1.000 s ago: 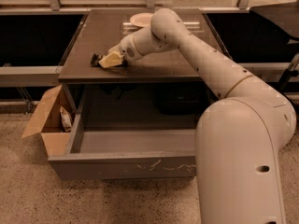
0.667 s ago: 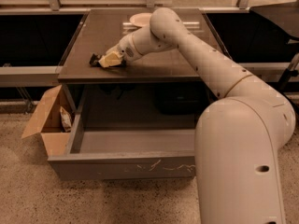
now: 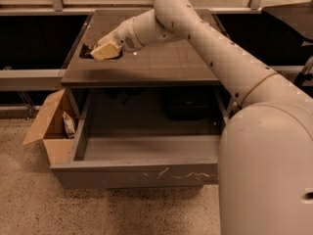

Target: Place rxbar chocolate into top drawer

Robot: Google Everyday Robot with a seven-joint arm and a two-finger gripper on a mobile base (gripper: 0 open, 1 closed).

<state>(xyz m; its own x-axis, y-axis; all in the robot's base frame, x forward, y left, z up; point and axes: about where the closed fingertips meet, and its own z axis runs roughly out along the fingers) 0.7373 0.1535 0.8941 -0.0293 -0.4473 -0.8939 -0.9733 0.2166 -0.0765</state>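
The rxbar chocolate (image 3: 87, 51) is a dark flat bar held in my gripper above the brown tabletop (image 3: 166, 62) near its left edge. My gripper (image 3: 104, 51) is raised off the tabletop with the bar and covers most of it, so only the bar's dark left end shows. The top drawer (image 3: 132, 175) stands pulled out below the table's front edge. Its grey front panel carries white scratches, and a dark bulky object shows at the back inside it.
A brown cardboard box (image 3: 48, 127) sits on the floor against the drawer's left side, with a light snack packet (image 3: 69, 124) inside. A dark bulky object (image 3: 183, 104) sits in shadow under the table. My arm (image 3: 210, 43) spans the table's right half.
My gripper has moved a little to the left and farther back over the tabletop, carrying the dark bar along. The drawer has not moved.
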